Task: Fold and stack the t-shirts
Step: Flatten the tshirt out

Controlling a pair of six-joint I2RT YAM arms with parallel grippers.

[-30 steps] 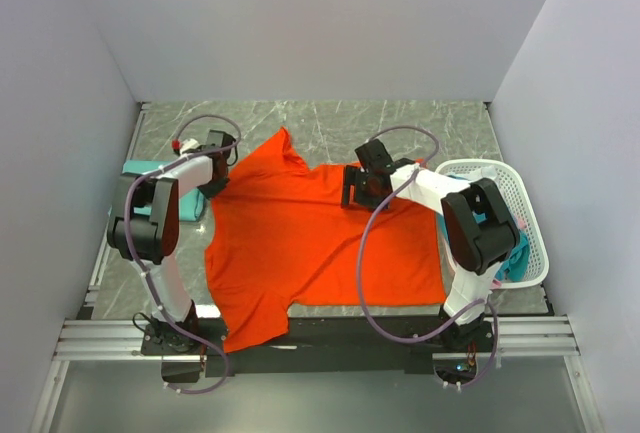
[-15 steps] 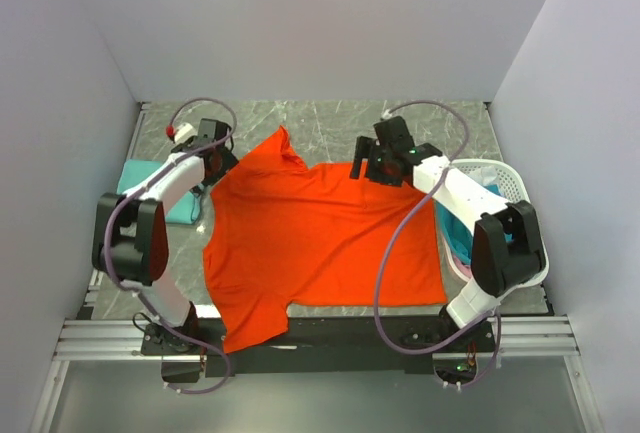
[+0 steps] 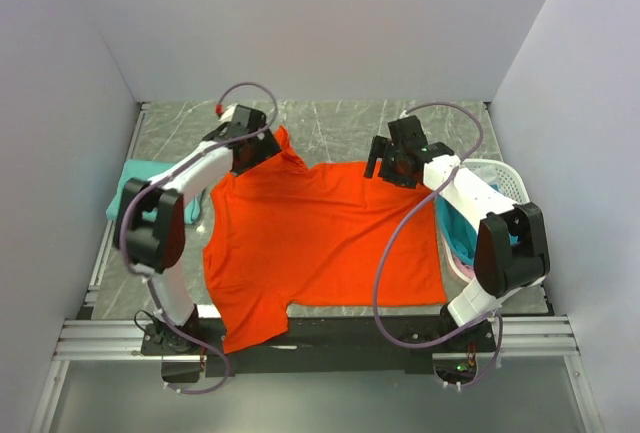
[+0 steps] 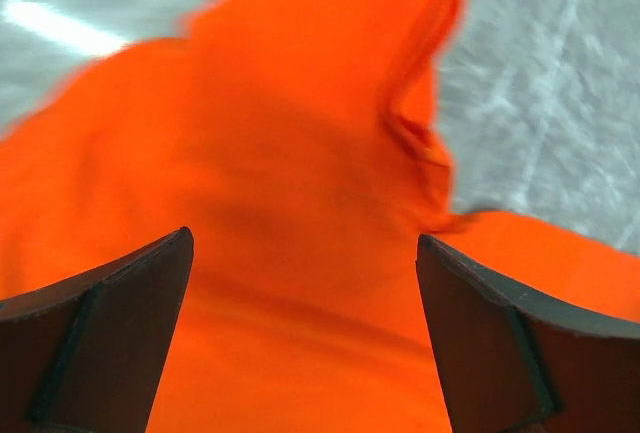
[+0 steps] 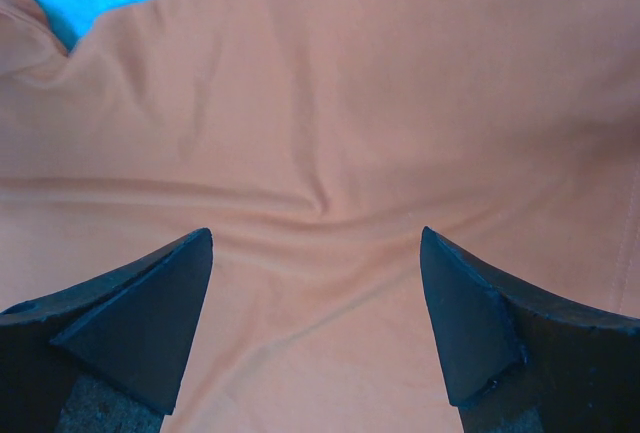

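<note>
Overhead view of a grey marbled table (image 3: pixel 340 123), on which we see a bright orange-red short-sleeved cloth t-shirt (image 3: pixel 320 243) spread flat. Its hem lies toward the right and its collar toward the left. One sleeve points to the far left corner; the other hangs at the near edge.

The left gripper (image 4: pixel 305 253) hangs over the far-left sleeve. In the left wrist view its two dark fingers (image 4: pixel 120 303) stand wide apart, with only rumpled orange cloth below and nothing clasped between them.

The right gripper (image 5: pixel 315 243) is above the far-right part of the same shirt. Its fingers are likewise spread, over smooth cloth with a shallow crease, and they hold nothing. Neither set of fingertips touches the fabric.

A folded teal-turquoise t-shirt (image 3: pixel 125 183) lies at the left edge of the table, just beside the orange one. A white plastic lattice basket (image 3: pixel 500 168) stands at the right edge, and bunched teal-turquoise cloth (image 3: pixel 455 233) shows inside it.
</note>
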